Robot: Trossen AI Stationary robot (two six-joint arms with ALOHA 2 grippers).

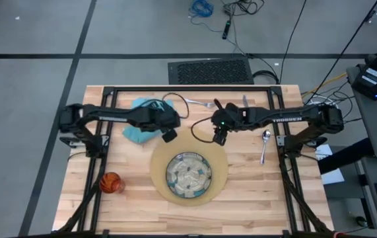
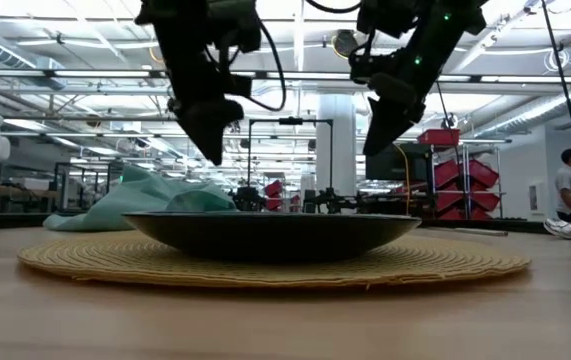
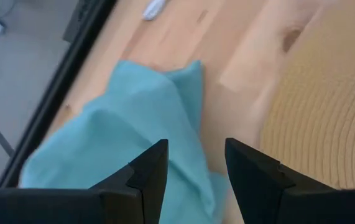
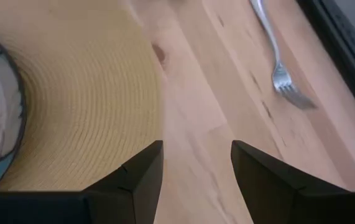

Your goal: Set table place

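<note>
High view: left end effector (image 1: 169,135) hovers with fingers spread and empty above the worktop (image 1: 254,192), at the plate's (image 1: 188,174) ten o'clock beside the blue napkin (image 1: 139,129). Right end effector (image 1: 219,139), likewise spread and empty, hangs at one o'clock over the mat (image 1: 222,165) edge.

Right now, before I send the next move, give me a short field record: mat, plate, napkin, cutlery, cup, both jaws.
mat: round, tan, centred near the table's front
plate: on the mat
napkin: crumpled, behind and left of the mat, off it
fork: at the back edge
spoon: right of the mat
knife: back edge, partly hidden by the right arm
cup: front left
left gripper: jaws open, empty, above the napkin
right gripper: jaws open, empty, above the mat's back edge
</note>
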